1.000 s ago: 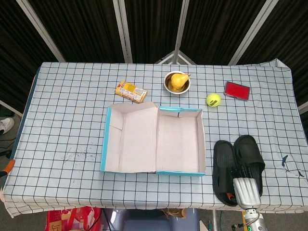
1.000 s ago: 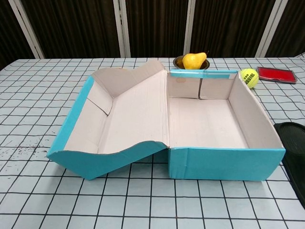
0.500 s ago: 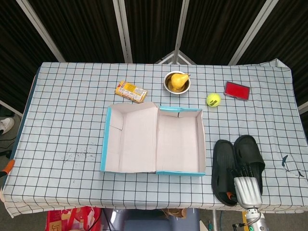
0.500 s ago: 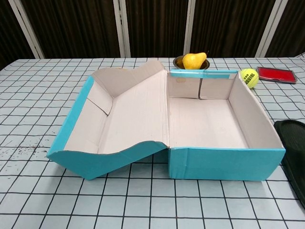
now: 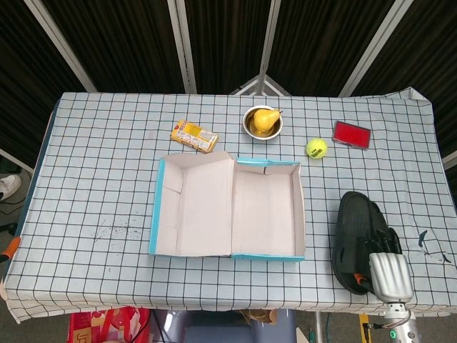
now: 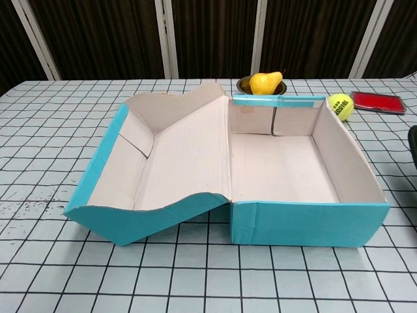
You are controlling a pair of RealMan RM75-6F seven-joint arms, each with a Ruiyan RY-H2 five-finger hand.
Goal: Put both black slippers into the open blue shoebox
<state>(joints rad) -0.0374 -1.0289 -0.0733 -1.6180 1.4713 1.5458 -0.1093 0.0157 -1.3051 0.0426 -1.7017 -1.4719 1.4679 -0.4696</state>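
1. Far left of the fingers, at the table's (image 5: pixel 86 186) rear, a yellow snack packet (image 5: pixel 194 136) lies flat on the checked cloth, just behind the shoebox lid
2. The open blue shoebox (image 5: pixel 230 208) sits left of the fingers, lid folded out flat to its left, pale inside with nothing in it; its right wall stands between its floor and the slippers
3. Beyond the box, a dark bowl (image 5: pixel 263 123) holds a yellow pear (image 5: pixel 265 118); a tennis ball (image 5: pixel 316 148) lies right of that, and a red flat case (image 5: pixel 351 134) further right, all well ahead of the fingers
4. The black slippers (image 5: pixel 359 237) are held up off the table right of the box near the table's front edge, seemingly stacked as one dark mass; whether both are there I cannot tell
5. The right hand (image 5: pixel 386 263) lies over the near end of the slippers, dark fingers (image 5: pixel 380 240) curled onto them, holding them up
6. Only the head view shows the hand and packet; the chest view shows the box's walls (image 6: pixel 307 223) standing up, the pear (image 6: pixel 266 82), ball (image 6: pixel 339 106), case (image 6: pixel 378 102), and a dark sliver (image 6: pixel 413 141) at its right edge
7. The left hand appears in neither view
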